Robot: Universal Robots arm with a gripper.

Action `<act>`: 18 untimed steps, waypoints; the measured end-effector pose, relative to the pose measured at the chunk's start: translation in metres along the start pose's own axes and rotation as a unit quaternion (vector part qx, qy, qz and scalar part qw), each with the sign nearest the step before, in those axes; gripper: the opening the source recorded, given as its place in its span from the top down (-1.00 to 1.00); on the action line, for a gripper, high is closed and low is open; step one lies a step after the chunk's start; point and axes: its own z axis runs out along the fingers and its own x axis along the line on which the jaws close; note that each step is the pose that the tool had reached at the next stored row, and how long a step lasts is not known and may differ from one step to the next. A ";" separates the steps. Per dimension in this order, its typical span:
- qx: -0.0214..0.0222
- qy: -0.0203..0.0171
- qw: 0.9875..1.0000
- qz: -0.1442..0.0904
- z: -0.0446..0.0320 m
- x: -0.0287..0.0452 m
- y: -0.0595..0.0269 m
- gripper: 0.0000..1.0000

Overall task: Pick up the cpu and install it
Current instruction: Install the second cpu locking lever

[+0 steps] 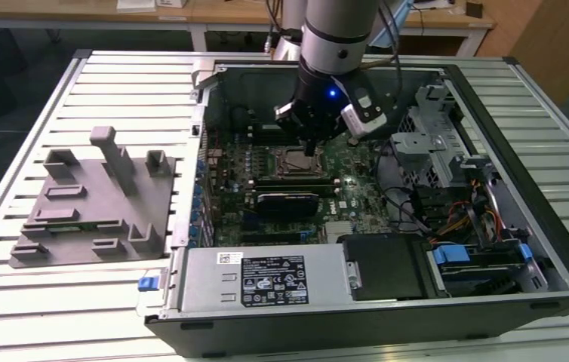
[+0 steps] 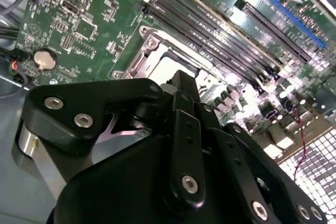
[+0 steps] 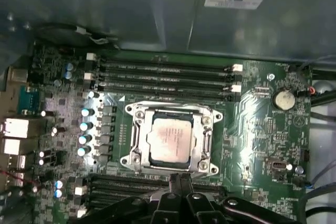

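One grey fixture with upright blocks is seen at the middle left of the exterior view, lying on the slatted table. Just to its right in that view, the open computer case takes up the centre and right of the frame, with the green motherboard laid flat inside. The arm comes down from the top centre, and the gripper is held just above the socket, near the middle of the frame. In the first wrist view, the cpu is seen seated in the metal-framed socket at the frame's centre, its pale silver top bare. The fingertips are pressed together with no gap, clenched on nothing, at the lower centre, beside the socket's edge. Memory slots are seen beyond the socket.
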 end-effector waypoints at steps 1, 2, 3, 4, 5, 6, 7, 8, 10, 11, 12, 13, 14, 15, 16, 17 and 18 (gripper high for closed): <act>0.000 0.000 1.000 -0.001 0.0004 0.0006 -0.0007 0.79; 0.000 -0.001 1.000 -0.002 0.0007 0.0015 -0.0013 0.79; 0.000 -0.003 1.000 -0.003 0.0010 0.0024 -0.0020 0.79; 0.000 -0.004 1.000 -0.003 0.0013 0.0035 -0.0028 0.79; 0.001 -0.005 1.000 -0.004 0.0016 0.0046 -0.0038 0.79; 0.000 -0.005 1.000 -0.005 0.0021 0.0055 -0.0047 0.79; 0.001 -0.005 1.000 -0.005 0.0027 0.0060 -0.0055 0.79; 0.001 -0.005 1.000 -0.006 0.0034 0.0063 -0.0060 0.79; 0.001 -0.006 1.000 -0.007 0.0043 0.0069 -0.0073 0.79; 0.001 -0.006 1.000 -0.007 0.0050 0.0071 -0.0082 0.79; 0.001 -0.006 1.000 -0.007 0.0058 0.0073 -0.0088 0.79; 0.001 -0.006 1.000 -0.007 0.0068 0.0073 -0.0090 0.79; 0.001 -0.006 1.000 -0.007 0.0076 0.0074 -0.0091 0.79; 0.000 -0.006 1.000 -0.007 0.0083 0.0078 -0.0092 0.79; 0.000 -0.006 1.000 -0.007 0.0088 0.0081 -0.0092 0.79; 0.000 -0.006 1.000 -0.007 0.0093 0.0083 -0.0092 0.79; 0.000 -0.006 1.000 -0.007 0.0099 0.0088 -0.0092 0.79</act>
